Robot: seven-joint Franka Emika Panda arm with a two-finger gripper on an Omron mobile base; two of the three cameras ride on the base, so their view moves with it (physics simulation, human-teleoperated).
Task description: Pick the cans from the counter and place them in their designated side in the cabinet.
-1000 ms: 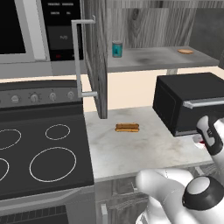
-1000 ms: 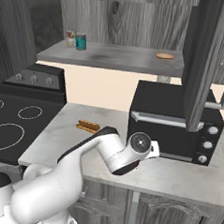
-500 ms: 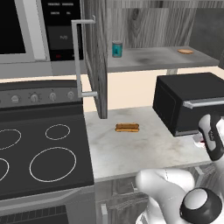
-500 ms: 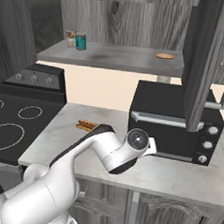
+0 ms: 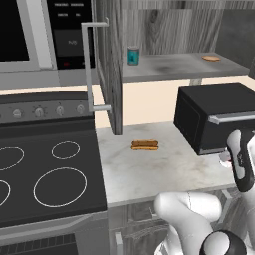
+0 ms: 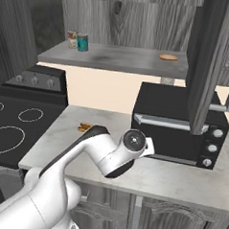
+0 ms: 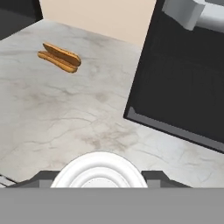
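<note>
The teal can (image 5: 133,56) and the red can (image 6: 72,39) stand side by side at the left end of the cabinet shelf (image 6: 124,59). On the counter (image 5: 154,169) below, a hot dog (image 5: 145,145) lies near the back edge, left of the black oven (image 5: 214,119). The hand (image 5: 240,159) hangs over the counter, in front of the black oven's left part; whether it is open cannot be told.

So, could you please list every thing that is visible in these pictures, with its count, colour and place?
cans: three, one teal and one red with white, side by side at the left end of the cabinet shelf, and one with a white end between the hand's fingers
cabinet: one, grey wood-grain, doors open, above the counter
flat round item: one, tan, right part of the shelf
hot dog: one, brown-orange, lying on the counter
counter: one, light marbled
oven: one, black, on the counter's right part
stovetop: one, black with white rings, left of the counter
microwave: one, silver-framed, above the stovetop
arm: one, white, low in front of the counter
</note>
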